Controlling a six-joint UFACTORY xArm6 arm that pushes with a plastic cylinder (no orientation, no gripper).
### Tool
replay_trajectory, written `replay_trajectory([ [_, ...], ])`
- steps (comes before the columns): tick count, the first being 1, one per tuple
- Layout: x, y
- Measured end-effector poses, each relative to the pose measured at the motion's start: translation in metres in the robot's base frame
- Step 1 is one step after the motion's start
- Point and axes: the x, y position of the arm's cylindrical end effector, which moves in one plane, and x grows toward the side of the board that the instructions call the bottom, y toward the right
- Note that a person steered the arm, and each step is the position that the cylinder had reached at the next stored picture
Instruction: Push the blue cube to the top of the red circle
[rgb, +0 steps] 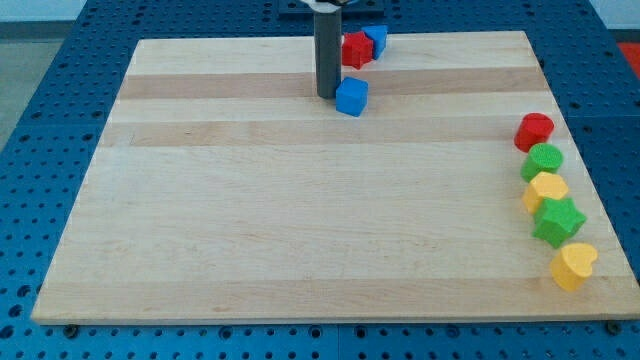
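Wooden board: large, near and left areas bare. Rod: top cut off by frame; no pincer fitted, my tip just left of blue cube. Far edge: red block, shape unclear, touching second blue block. Right edge, column far to near: red circle, green block, yellow block, green star, yellow heart.

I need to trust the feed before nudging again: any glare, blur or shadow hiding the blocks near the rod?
Camera view: even lighting, with no glare on the wooden board. Focus is sharp enough to separate my tip from the blue cube at its right. Shadows are soft and short. The rod partly hides the left edge of the red block near the view's top.
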Motion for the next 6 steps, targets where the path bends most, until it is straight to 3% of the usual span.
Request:
replay_trajectory([
  [1, 0.022, 0.0],
  [6, 0.015, 0.035],
])
